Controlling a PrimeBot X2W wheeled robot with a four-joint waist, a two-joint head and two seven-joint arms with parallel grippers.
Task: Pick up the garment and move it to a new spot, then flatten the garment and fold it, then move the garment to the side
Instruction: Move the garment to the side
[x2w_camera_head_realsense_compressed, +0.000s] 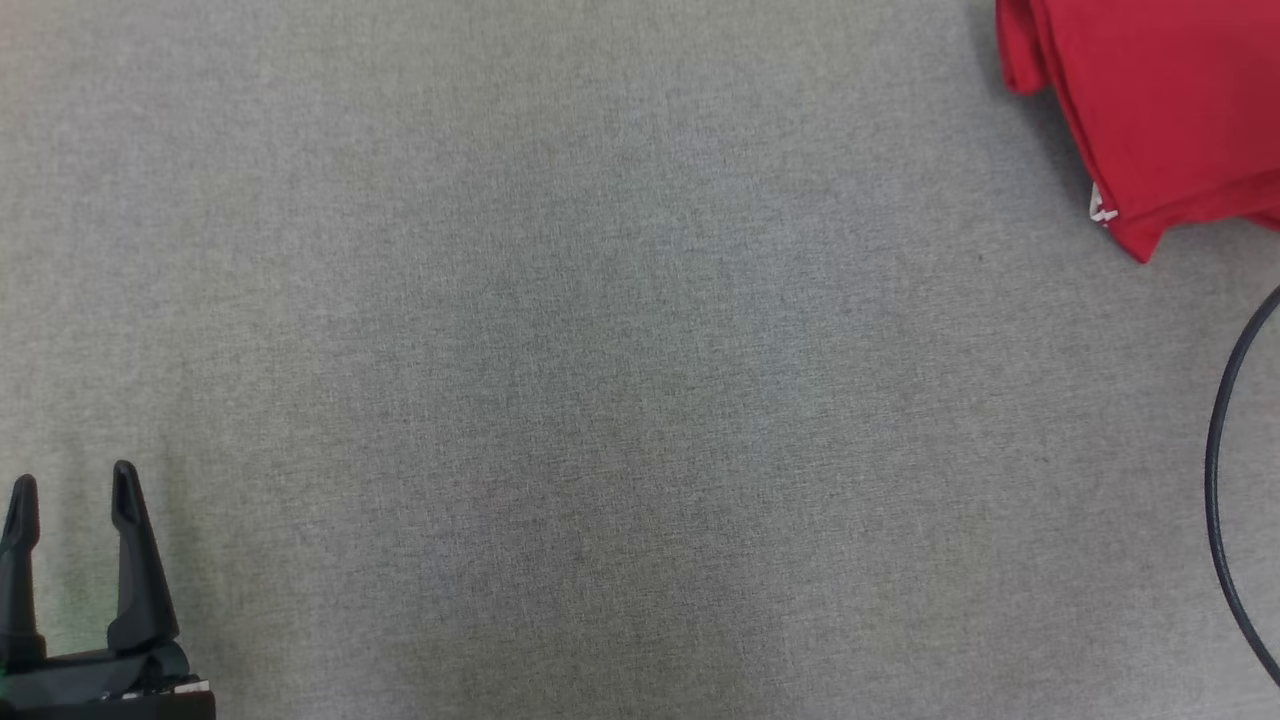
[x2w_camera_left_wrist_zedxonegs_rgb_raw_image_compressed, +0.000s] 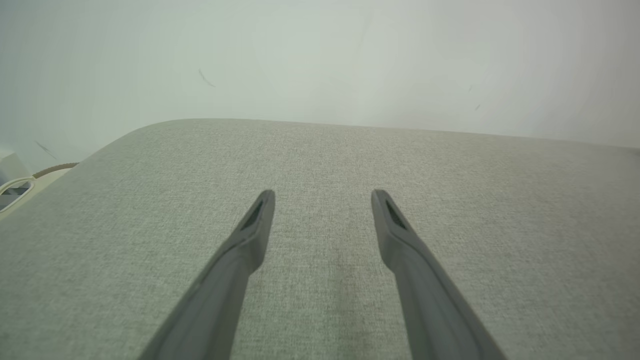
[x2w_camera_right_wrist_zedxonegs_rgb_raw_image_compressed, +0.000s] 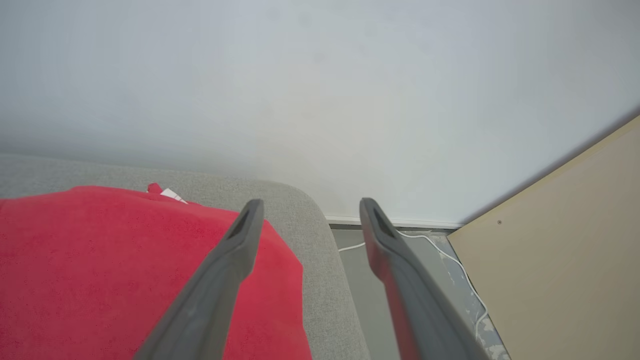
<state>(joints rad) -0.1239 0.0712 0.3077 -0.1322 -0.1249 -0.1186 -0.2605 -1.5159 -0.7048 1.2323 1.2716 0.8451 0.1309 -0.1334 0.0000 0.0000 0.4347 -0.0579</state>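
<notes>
Grey woven fabric-covered tabletop (x2w_camera_head_realsense_compressed: 600, 350) takes up nearly all of the head view, bare across the middle, rounded corners seen in both wrist views

Plain white wall (x2w_camera_right_wrist_zedxonegs_rgb_raw_image_compressed: 320, 90) behind the tabletop in the right wrist view

Red folded cloth garment (x2w_camera_head_realsense_compressed: 1170, 110) lies flat on the tabletop at the upper right corner of the head view, layered edges along its left and lower sides, cut off by the top and right edges; in the right wrist view it sits at the tabletop's rounded corner, near the edge

Flat beige panel (x2w_camera_right_wrist_zedxonegs_rgb_raw_image_compressed: 560, 260) stands at the right of the right wrist view, beside a strip of grey floor (x2w_camera_right_wrist_zedxonegs_rgb_raw_image_compressed: 370, 280)

Left end effector (x2w_camera_head_realsense_compressed: 73, 485) at lower left of the head view, two dark fingers spread, nothing between them, well apart from the garment

Right end effector (x2w_camera_right_wrist_zedxonegs_rgb_raw_image_compressed: 311, 203) fingers spread wide, nothing pinched; one finger lies over the garment, the other over the floor past the tabletop edge; cannot tell if it touches the cloth

Thin black cable (x2w_camera_head_realsense_compressed: 1215, 480) curves in at the right edge of the head view, below the garment

Thin white cable (x2w_camera_right_wrist_zedxonegs_rgb_raw_image_compressed: 450, 255) trails on the floor along the panel

Small white tag (x2w_camera_head_realsense_compressed: 1100, 207) at the garment's lower left edge
</notes>
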